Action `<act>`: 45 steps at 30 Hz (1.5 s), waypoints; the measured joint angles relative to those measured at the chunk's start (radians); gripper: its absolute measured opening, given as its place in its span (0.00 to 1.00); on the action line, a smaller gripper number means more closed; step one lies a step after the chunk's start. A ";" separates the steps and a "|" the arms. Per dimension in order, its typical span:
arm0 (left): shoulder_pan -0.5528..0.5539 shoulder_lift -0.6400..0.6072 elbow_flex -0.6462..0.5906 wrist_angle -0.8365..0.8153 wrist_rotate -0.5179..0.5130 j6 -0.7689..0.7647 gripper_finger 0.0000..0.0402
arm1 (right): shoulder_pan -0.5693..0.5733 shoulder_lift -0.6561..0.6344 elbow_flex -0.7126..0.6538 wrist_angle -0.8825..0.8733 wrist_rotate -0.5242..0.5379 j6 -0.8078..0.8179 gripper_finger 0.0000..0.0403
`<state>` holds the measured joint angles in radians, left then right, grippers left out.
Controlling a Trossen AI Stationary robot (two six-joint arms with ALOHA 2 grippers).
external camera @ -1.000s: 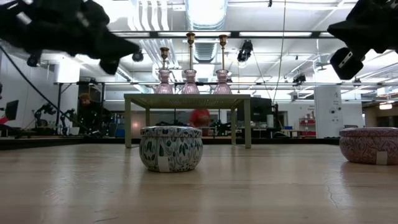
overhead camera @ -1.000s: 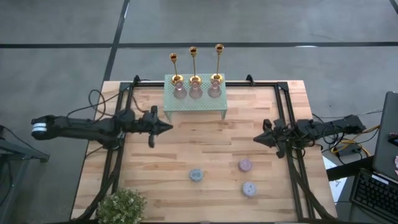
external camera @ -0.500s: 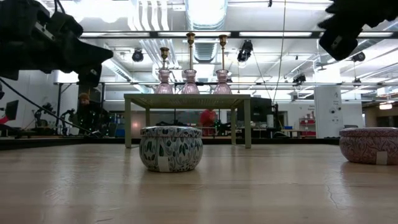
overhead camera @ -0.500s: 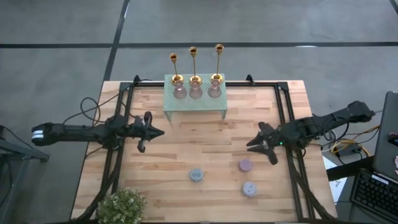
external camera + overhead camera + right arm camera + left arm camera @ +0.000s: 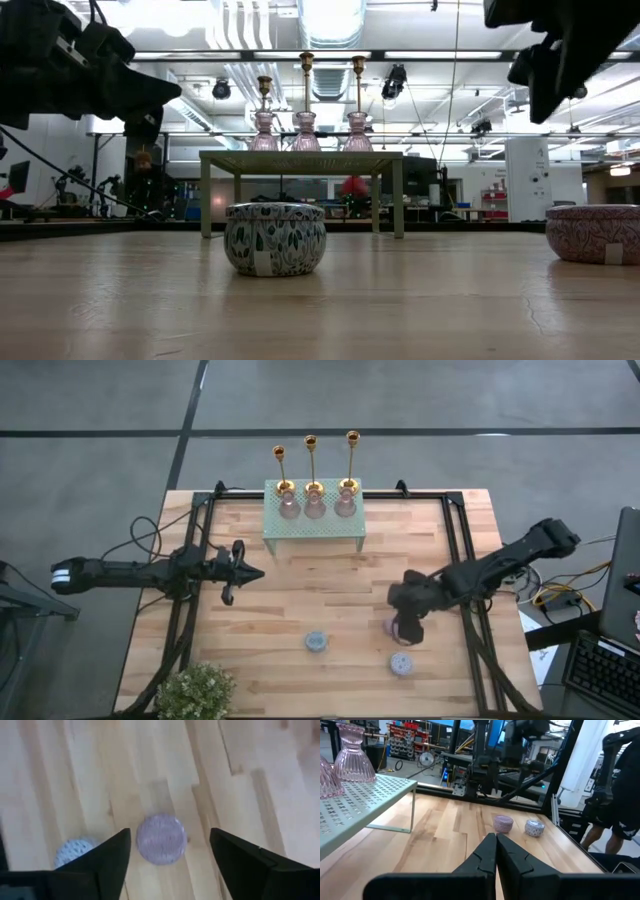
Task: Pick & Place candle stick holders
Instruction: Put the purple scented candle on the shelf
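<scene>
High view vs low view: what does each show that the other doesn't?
Only the high view: the potted plant at the table's near left corner, a third small tin, and the right pincer open above the pink tin.

Only the low view: the room behind, with ceiling lights and a person beyond the table.

Both: three gold candle stick holders standing in pink glass bases on the green perforated stand, the floral tin, and both dark arms.

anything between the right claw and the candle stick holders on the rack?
Nothing on the table blocks the route. But the open right claw hangs over the pink tin at the near side, pointing down, away from the candle stick holders on the green rack.
</scene>
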<state>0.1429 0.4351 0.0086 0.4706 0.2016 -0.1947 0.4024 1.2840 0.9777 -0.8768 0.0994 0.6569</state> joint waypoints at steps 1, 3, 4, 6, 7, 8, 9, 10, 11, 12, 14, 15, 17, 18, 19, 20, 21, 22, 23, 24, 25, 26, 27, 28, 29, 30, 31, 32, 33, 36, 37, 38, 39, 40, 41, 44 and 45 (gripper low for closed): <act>0.000 0.000 0.000 0.000 0.000 0.000 0.03 | 0.006 0.028 0.017 -0.023 -0.003 0.008 0.68; 0.000 0.000 0.000 0.000 0.000 0.000 0.03 | 0.015 0.077 0.044 -0.067 -0.007 0.021 0.72; 0.000 0.000 0.000 0.000 0.000 0.000 0.03 | 0.019 0.099 0.054 -0.084 -0.009 0.026 0.74; 0.000 0.000 -0.001 0.000 0.000 0.000 0.03 | 0.023 0.136 0.068 -0.095 -0.029 0.036 0.78; 0.000 0.000 -0.001 0.000 0.000 0.000 0.03 | 0.026 0.151 0.072 -0.092 -0.035 0.039 0.80; 0.000 0.000 -0.001 0.000 0.000 0.000 0.03 | 0.029 0.165 0.077 -0.088 -0.037 0.044 0.81; 0.000 0.000 -0.001 0.000 0.000 0.000 0.03 | 0.033 0.179 0.081 -0.082 -0.037 0.043 0.82; 0.000 0.000 -0.001 0.000 0.000 0.000 0.03 | 0.035 0.193 0.084 -0.076 -0.037 0.042 0.83; 0.000 0.000 -0.001 0.000 0.000 0.000 0.03 | 0.039 0.207 0.084 -0.077 -0.033 0.036 0.84; 0.000 0.000 -0.001 0.000 0.000 0.000 0.03 | 0.040 0.217 0.081 -0.077 -0.029 0.029 0.85; 0.000 0.000 -0.001 0.000 0.000 0.000 0.03 | 0.039 0.236 0.070 -0.070 -0.021 0.019 0.86; 0.000 0.000 -0.001 0.000 0.000 0.000 0.03 | 0.039 0.242 0.063 -0.065 -0.020 0.013 0.87; 0.000 0.000 -0.002 0.000 0.000 0.000 0.03 | 0.038 0.255 0.046 -0.050 -0.017 -0.005 0.88; 0.000 0.000 -0.002 0.000 0.000 0.000 0.03 | 0.039 0.258 0.038 -0.039 -0.017 -0.010 0.89; 0.000 0.000 -0.002 0.000 0.000 0.000 0.03 | 0.039 0.259 0.028 -0.023 -0.018 -0.015 0.89; 0.000 0.000 -0.002 0.000 0.000 0.000 0.03 | 0.039 0.258 0.019 -0.011 -0.018 -0.019 0.89; 0.000 0.000 -0.002 0.000 0.000 0.000 0.03 | 0.039 0.257 0.010 0.004 -0.018 -0.022 0.89; 0.000 0.000 -0.002 0.000 0.000 0.000 0.03 | 0.039 0.256 0.001 0.019 -0.018 -0.025 0.89; 0.000 0.000 -0.002 0.000 0.000 0.000 0.03 | 0.039 0.255 -0.008 0.031 -0.018 -0.025 0.89; 0.000 0.000 -0.002 0.000 0.000 0.000 0.03 | 0.039 0.253 -0.020 0.043 -0.018 -0.025 0.89; 0.000 0.000 -0.002 0.000 0.000 0.000 0.03 | 0.039 0.250 -0.030 0.057 -0.018 -0.025 0.89; 0.000 0.000 -0.002 0.000 0.000 0.000 0.03 | 0.039 0.248 -0.040 0.075 -0.020 -0.023 0.89; 0.000 0.000 -0.002 0.000 0.000 0.000 0.03 | 0.040 0.247 -0.050 0.089 -0.024 -0.021 0.89; 0.000 0.000 -0.002 0.000 0.000 0.000 0.03 | 0.040 0.251 -0.058 0.090 -0.026 -0.020 0.89; 0.000 0.000 -0.002 0.000 0.000 0.000 0.03 | 0.041 0.256 -0.065 0.091 -0.027 -0.020 0.89; 0.000 0.000 -0.002 0.000 0.000 0.000 0.03 | 0.041 0.261 -0.072 0.098 -0.032 -0.020 0.89; 0.000 0.000 -0.002 0.000 0.000 0.000 0.03 | 0.041 0.267 -0.079 0.113 -0.037 -0.021 0.89; 0.000 0.000 -0.002 0.000 -0.001 0.000 0.03 | 0.040 0.272 -0.085 0.131 -0.047 -0.021 0.89; 0.000 0.000 -0.002 0.000 0.000 0.000 0.03 | 0.040 0.276 -0.091 0.147 -0.053 -0.021 0.89; 0.000 0.000 -0.002 0.000 0.000 0.000 0.03 | 0.041 0.289 -0.104 0.174 -0.059 -0.021 0.89; 0.000 0.001 -0.002 0.000 -0.001 0.000 0.03 | 0.041 0.292 -0.106 0.174 -0.059 -0.019 0.89; 0.000 0.000 -0.003 0.000 0.000 0.000 0.03 | 0.041 0.295 -0.108 0.174 -0.059 -0.018 0.88; 0.000 0.000 -0.002 0.000 0.000 0.000 0.03 | 0.041 0.297 -0.110 0.174 -0.059 -0.018 0.87; 0.000 0.001 -0.003 0.000 0.000 0.000 0.03 | 0.041 0.300 -0.112 0.175 -0.059 -0.019 0.86; 0.000 0.001 -0.003 0.000 0.000 0.000 0.03 | 0.042 0.303 -0.114 0.176 -0.059 -0.021 0.85; 0.000 0.000 -0.003 0.000 0.000 0.000 0.03 | 0.045 0.307 -0.117 0.182 -0.050 -0.024 0.81; 0.000 0.000 -0.003 0.000 0.000 0.000 0.03 | 0.046 0.308 -0.117 0.183 -0.048 -0.025 0.79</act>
<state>0.1429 0.4355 0.0059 0.4706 0.2012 -0.1947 0.4480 1.5917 0.8608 -0.6934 0.0513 0.6319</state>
